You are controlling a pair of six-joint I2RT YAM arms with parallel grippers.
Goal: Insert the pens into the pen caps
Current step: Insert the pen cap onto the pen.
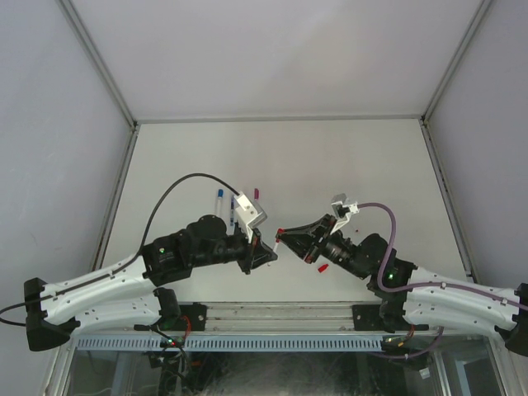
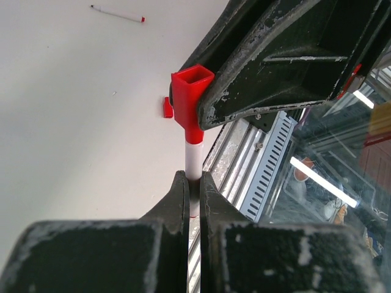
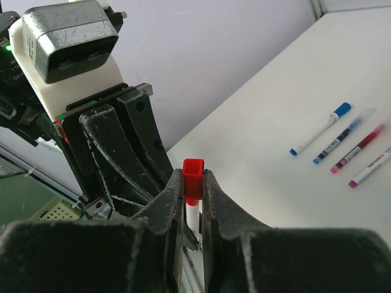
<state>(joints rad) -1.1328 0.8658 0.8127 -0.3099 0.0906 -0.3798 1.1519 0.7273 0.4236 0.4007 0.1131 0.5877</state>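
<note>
A white pen is pinched between the fingers of my left gripper, which is shut on its barrel. Its far end sits in a red pen cap. My right gripper is shut on that cap, with the white barrel showing below it. In the top view the two grippers meet tip to tip above the table's near middle, left and right, with the pen between them. Several more pens with blue and magenta ends lie side by side on the table.
A loose red cap lies on the table just beyond the held one, also visible from above. Another thin pen with a red end lies farther off. The table's slotted front rail is well below the grippers.
</note>
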